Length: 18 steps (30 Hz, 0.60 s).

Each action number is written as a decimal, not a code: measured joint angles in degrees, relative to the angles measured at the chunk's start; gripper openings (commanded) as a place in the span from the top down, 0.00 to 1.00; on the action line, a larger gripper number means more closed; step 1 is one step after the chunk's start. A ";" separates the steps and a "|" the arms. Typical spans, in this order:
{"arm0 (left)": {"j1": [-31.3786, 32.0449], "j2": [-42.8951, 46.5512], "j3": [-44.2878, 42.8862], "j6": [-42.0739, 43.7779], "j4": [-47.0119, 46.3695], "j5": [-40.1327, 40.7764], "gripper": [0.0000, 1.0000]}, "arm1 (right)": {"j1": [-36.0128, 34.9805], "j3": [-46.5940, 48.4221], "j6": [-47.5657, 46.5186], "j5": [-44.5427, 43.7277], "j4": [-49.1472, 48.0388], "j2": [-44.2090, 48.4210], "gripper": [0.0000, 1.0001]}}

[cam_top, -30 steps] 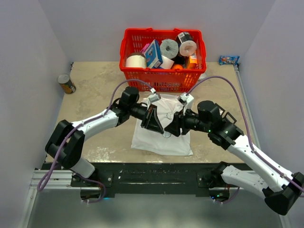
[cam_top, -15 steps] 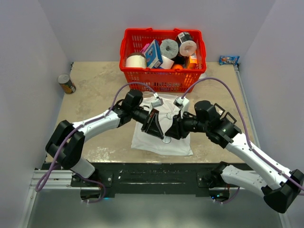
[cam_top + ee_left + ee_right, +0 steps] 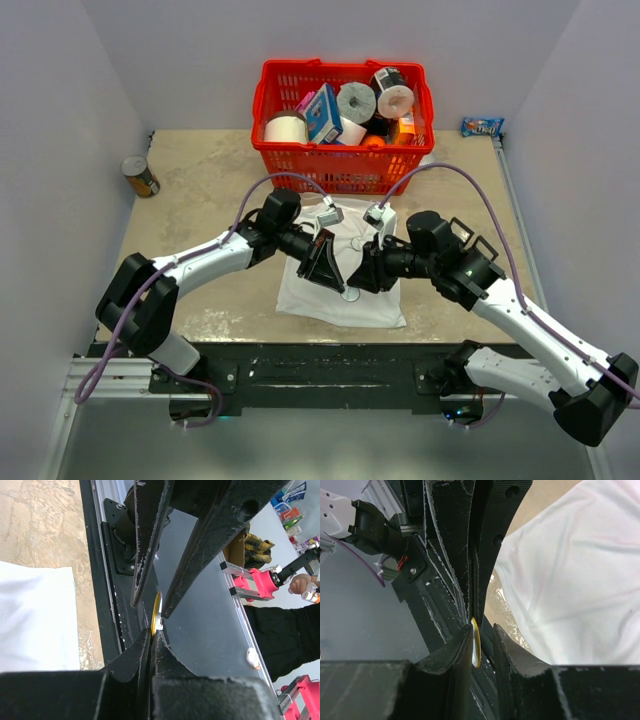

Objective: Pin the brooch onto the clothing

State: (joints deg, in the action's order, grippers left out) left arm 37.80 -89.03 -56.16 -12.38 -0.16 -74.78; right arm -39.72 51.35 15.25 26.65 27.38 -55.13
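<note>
Left gripper (image 3: 152, 631): black fingers with rough-edged pads, pressed together on the brooch (image 3: 156, 611), pinching one edge of it. Right gripper (image 3: 482, 628): fingers of the same make, spread in a narrow V either side of that brooch. One pad lies against it and the other stands just apart (gap seen in the right wrist view).

Brooch shows edge-on in both wrist views as a thin gold sliver, hard and shiny. Its faces are hidden between the pads there, but a grey face shows in the top view. It is held over the near half of the shirt (image 3: 310, 300); it does not touch the cloth. In the top view the fingers cover it only partly.

Shirt: white, thin, soft, lying flat with shallow creases, its middle covered by both arms.

Table (image 3: 200, 180): beige, mottled, stone-like.

Beyond the shirt, a red plastic lattice basket (image 3: 340, 172) holds paper rolls (image 3: 285, 128) and small boxes, labels illegible.

Far left, a cylindrical can (image 3: 140, 176). Far right corner, a blue packet (image 3: 481, 127), print too small to read.
</note>
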 measured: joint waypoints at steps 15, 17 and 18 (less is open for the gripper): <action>0.00 0.00 0.00 0.15 0.74 0.42 1.00 | 0.00 -0.28 -0.50 1.44 -0.33 -1.18 0.82; 0.00 0.00 0.00 0.20 0.74 0.48 1.00 | 0.00 -0.28 -0.55 1.49 -0.35 -1.18 0.86; 0.00 0.00 0.00 0.20 0.74 0.50 1.00 | 0.00 -0.28 -0.59 1.53 -0.37 -1.18 0.88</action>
State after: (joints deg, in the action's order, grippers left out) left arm 37.80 -89.03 -56.16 -12.19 0.58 -74.28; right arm -39.72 51.07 14.66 28.18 27.00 -56.31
